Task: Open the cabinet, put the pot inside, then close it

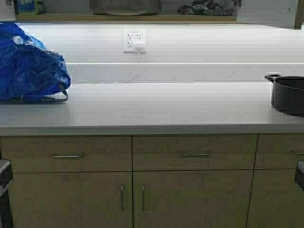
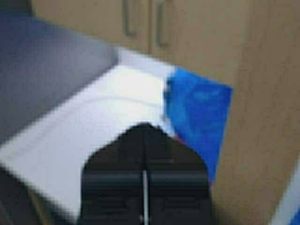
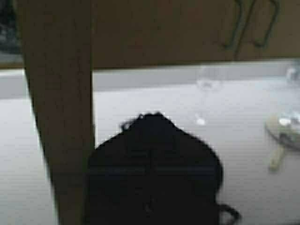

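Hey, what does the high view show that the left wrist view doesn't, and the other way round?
Only the high view shows the pot at the counter's right end, the wall outlet and the drawers below. Only the left wrist view shows the left gripper, shut. Both show the blue bag on the white counter.

— What do we have under everything here?

— We see a long pale grey countertop (image 1: 156, 107) running across the base cabinets.

— And what sits on it?

— At our left end we find a crumpled blue bag (image 1: 29, 66), its strap lying on the surface. At the far right edge stands the dark pot (image 1: 289, 94), only partly in view. The two are well apart.
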Robot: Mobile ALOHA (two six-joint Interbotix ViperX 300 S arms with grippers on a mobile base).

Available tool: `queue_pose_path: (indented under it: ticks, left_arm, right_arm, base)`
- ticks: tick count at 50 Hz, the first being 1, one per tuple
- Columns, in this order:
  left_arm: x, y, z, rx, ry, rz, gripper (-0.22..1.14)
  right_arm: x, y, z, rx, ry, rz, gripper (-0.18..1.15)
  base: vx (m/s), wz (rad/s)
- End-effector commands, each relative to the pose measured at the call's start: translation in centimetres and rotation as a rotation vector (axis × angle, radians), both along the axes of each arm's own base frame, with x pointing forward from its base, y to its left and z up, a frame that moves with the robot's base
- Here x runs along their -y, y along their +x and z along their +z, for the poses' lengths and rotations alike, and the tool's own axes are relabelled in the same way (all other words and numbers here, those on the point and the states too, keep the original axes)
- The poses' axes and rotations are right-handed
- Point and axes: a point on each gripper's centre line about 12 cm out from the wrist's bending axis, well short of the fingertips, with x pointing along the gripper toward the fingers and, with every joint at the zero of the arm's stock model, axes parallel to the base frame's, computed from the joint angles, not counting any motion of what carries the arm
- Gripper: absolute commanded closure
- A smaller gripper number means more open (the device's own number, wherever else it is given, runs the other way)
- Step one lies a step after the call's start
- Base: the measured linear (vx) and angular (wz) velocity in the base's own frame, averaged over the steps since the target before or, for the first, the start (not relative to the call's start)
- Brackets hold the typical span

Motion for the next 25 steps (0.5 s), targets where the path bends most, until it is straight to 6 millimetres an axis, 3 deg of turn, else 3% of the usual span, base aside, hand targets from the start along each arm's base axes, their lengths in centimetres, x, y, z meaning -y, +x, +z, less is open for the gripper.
queue_pose_path:
  ticks: [1,14,25]
  left_arm:
    - [5.7,-0.7,3.4,0.066,0.037,-0.09,0.89]
    - [13.8,-4.8,5.0,0.108,0.059,-0.216,0.89]
    - [19.1,-10.7,3.1,0.075,0.077,-0.306,0.89]
  right_arm:
    - [-3.8,-1.2,2.5,0.069,-0.008,0.086,0.9]
    - [-10.9,-3.4,3.9,0.105,-0.007,0.258,0.9]
    - [-14.2,-8.2,1.9,0.068,0.02,0.361,0.9]
  base:
    - [0.0,0.0]
    - [0.0,0.0]
    - [0.01,0.01]
